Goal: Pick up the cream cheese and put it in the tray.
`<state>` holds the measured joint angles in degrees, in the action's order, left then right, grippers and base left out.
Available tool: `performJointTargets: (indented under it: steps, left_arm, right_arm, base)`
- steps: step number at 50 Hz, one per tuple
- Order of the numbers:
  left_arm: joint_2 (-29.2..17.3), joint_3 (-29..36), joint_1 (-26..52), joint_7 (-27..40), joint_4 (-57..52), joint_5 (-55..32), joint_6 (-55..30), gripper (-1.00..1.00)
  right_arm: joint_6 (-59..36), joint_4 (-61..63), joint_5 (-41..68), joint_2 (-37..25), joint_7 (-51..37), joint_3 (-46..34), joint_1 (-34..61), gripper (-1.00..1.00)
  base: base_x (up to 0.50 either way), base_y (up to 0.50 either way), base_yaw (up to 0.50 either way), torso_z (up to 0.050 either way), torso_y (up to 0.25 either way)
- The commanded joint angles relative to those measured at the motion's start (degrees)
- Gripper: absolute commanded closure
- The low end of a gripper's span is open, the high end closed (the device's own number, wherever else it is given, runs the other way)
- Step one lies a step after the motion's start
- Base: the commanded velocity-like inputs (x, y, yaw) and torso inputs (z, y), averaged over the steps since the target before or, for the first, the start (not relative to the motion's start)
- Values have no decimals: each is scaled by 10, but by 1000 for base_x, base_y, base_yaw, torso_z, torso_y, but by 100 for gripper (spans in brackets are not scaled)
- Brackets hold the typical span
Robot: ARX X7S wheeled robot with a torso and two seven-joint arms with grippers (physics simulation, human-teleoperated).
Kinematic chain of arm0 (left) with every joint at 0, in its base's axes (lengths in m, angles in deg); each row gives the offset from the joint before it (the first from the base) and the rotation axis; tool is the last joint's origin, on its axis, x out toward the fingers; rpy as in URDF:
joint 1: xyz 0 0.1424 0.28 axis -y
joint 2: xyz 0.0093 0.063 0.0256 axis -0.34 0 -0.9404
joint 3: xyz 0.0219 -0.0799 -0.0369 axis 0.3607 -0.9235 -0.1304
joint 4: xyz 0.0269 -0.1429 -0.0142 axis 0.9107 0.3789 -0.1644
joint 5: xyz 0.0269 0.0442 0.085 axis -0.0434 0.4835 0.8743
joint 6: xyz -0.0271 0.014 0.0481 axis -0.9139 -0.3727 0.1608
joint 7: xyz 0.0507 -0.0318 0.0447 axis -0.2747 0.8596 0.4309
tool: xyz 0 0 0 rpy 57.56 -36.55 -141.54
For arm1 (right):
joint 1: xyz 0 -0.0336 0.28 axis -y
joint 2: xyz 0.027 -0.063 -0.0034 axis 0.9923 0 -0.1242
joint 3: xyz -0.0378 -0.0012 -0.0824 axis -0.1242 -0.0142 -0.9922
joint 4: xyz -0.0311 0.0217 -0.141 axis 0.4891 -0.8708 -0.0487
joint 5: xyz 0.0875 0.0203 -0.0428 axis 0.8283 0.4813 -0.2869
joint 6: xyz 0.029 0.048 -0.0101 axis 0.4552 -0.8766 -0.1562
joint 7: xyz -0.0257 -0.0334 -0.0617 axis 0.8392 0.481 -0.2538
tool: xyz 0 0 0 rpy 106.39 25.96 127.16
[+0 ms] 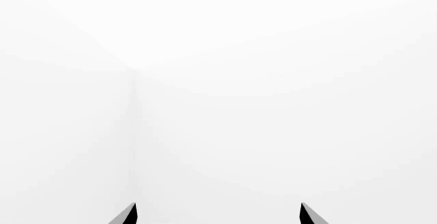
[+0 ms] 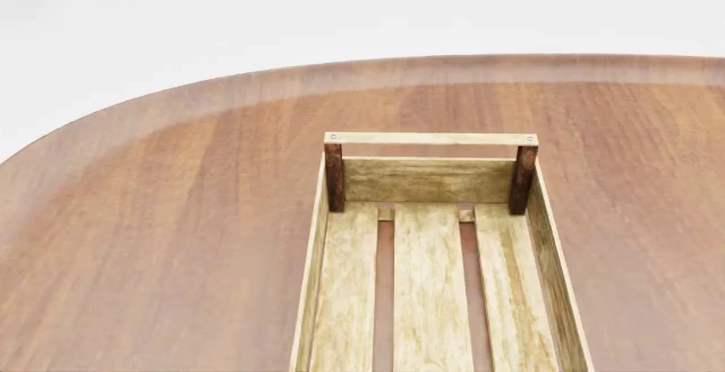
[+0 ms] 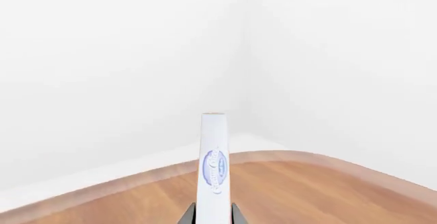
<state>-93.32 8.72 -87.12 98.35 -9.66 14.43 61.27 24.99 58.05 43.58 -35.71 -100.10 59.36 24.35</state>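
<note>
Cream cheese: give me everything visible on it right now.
The cream cheese shows only in the right wrist view: a thin white box seen edge-on, with a blue oval logo on its narrow face. It stands up between the two dark fingers of the right gripper, which is shut on its lower end. It hangs clear above the wooden table, touching nothing else. It is not in the head view, so its place relative to the tray cannot be told.
</note>
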Motion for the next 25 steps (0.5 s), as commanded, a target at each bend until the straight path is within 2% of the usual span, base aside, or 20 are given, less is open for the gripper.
performJointTargets:
  steps: [1,7,11,25]
  left_arm:
    - [-1,0,2,1,1,-1,-1,-100]
    - [-2,0,0,2,-1,0,-1,-100]
    - [-2,0,1,2,1,0,-1,-100]
    - [-3,-1,0,3,-1,-2,-2,-100]
  right_arm:
    - [-42,-7,9,-38,-16,-66,89,100]
    - [-29,-32,-10,-51,3,-123,123,100]
    - [15,-55,-43,-59,41,-167,126,100]
    - [65,-113,-76,-67,96,-235,174,100]
  base:
    - [0,0,0,0,0]
    - [0,0,0,0,0]
    - [0,0,0,0,0]
    - [0,0,0,0,1]
